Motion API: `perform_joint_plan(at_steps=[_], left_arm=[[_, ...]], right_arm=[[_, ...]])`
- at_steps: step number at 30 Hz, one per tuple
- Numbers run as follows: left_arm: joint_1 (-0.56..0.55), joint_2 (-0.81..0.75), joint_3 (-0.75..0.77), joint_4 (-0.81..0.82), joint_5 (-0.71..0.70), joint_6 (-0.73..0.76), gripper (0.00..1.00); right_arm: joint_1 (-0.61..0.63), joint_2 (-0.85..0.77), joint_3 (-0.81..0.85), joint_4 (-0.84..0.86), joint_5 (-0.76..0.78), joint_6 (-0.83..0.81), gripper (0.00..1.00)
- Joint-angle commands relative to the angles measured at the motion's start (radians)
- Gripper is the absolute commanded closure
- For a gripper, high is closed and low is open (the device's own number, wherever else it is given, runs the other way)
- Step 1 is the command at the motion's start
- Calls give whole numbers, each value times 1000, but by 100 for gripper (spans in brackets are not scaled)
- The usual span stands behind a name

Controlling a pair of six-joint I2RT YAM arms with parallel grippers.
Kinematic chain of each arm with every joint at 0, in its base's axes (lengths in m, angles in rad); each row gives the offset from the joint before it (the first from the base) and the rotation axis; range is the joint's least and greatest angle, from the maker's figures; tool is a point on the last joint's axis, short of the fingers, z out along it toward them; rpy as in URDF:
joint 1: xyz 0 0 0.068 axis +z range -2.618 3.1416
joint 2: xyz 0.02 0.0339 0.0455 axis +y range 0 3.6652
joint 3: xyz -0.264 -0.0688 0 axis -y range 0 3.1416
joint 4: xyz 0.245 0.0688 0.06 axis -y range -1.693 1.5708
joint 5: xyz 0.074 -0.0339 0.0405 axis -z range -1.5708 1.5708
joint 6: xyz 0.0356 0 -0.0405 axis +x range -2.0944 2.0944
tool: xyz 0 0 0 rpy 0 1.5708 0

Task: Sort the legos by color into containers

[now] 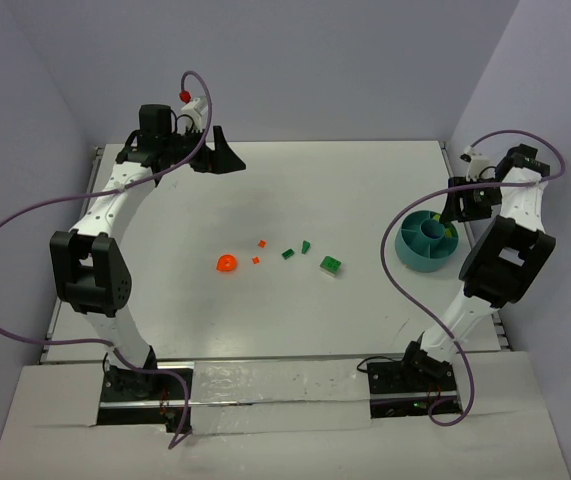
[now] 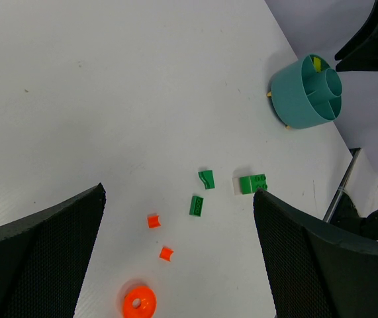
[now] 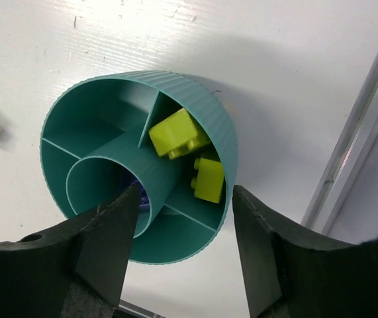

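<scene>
**Empty fingers over the bowl, and a rim that is easy to clip**

My right gripper (image 3: 183,248) hangs directly above the teal bowl (image 3: 223,126). Its jaws are partly apart and there is nothing between them. The worst risk, I judge, is right here. If I swing away low, a fingertip could catch the ribbed rim and shove or tip the light bowl toward the edge rail (image 3: 357,132) just beside it, spilling what is sorted.

The bowl stands at the right side of the table (image 1: 365,180). It is split into narrow wedges around a central tube, so a brick dropped off-centre could land with the wrong colour. One wedge holds two lime bricks (image 3: 179,134), touching each other. A purple bit (image 3: 143,197) shows in the tube, mostly hidden behind my finger.

Farther out, mid-table and well apart from the bowl, lies the unsorted scatter: three dark green bricks (image 1: 331,265), two tiny orange bits (image 1: 262,243) and a flat orange ring (image 1: 225,264). All are much smaller than my fingers. A pinch slightly off could flick one away, and the close pairs could get nudged together.

At the far left my left gripper (image 2: 179,195) hovers high beyond the scatter, spread wide and holding nothing.
</scene>
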Motion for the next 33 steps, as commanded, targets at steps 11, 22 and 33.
perform_joint_plan(at_steps=[11,22,33], left_arm=[[-3,-27,17,13,-20,11,1],[-3,-68,-14,-9,-47,44,1],[3,-70,-29,-19,-40,60,1]], right_arm=[[106,-191,81,-29,-57,32,30],[665,-300,-53,50,93,177,30],[985,-120,-173,93,238,190,30]])
